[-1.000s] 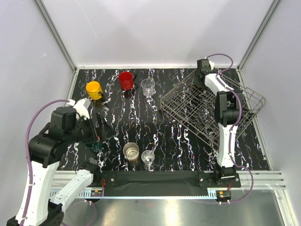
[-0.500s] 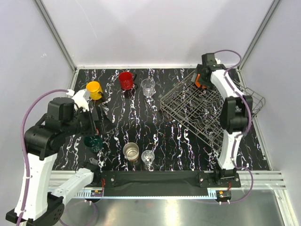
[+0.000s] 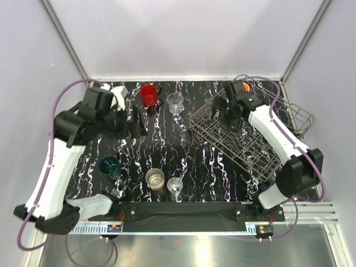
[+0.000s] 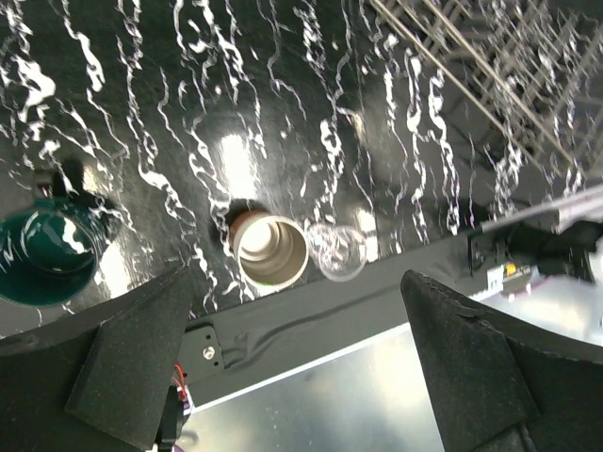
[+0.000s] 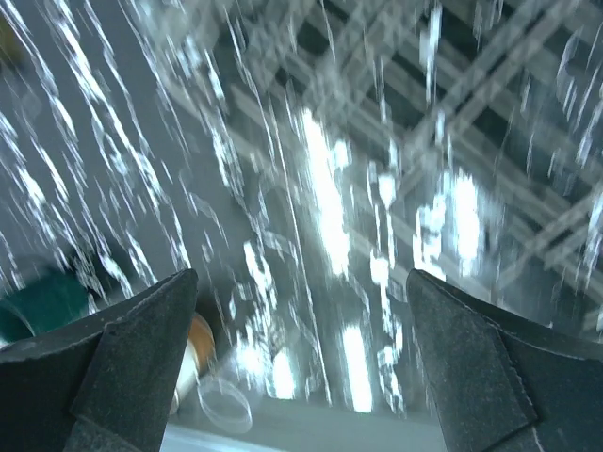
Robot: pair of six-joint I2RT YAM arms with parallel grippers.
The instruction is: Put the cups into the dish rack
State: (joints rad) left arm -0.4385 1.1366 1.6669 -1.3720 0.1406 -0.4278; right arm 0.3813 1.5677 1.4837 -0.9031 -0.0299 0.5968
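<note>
The grey wire dish rack (image 3: pixel 250 133) stands at the right. An orange mug (image 3: pixel 243 87) shows at its far left corner, partly behind my right arm. My right gripper (image 3: pixel 221 111) hovers open and empty over the rack's left part (image 5: pixel 452 141). My left gripper (image 3: pixel 136 119) hangs open and empty high above the table's left middle. The dark teal cup (image 3: pixel 109 166), the brown-and-cream cup (image 3: pixel 155 179) and a clear glass (image 3: pixel 174 186) stand near the front. The red mug (image 3: pixel 148 94) and a second clear glass (image 3: pixel 175 103) stand at the back. The yellow mug is hidden by my left arm.
The left wrist view shows the teal cup (image 4: pixel 42 254), the brown-and-cream cup (image 4: pixel 271 250) and the glass (image 4: pixel 337 251) close to the table's front rail (image 4: pixel 311 320). The rack's side basket (image 3: pixel 297 119) sticks out at the far right. White walls enclose the table.
My left gripper has left the teal cup standing at the front left, risen and swung to the back, covering the yellow mug. My right gripper has moved from the rack's far corner to over its left part.
</note>
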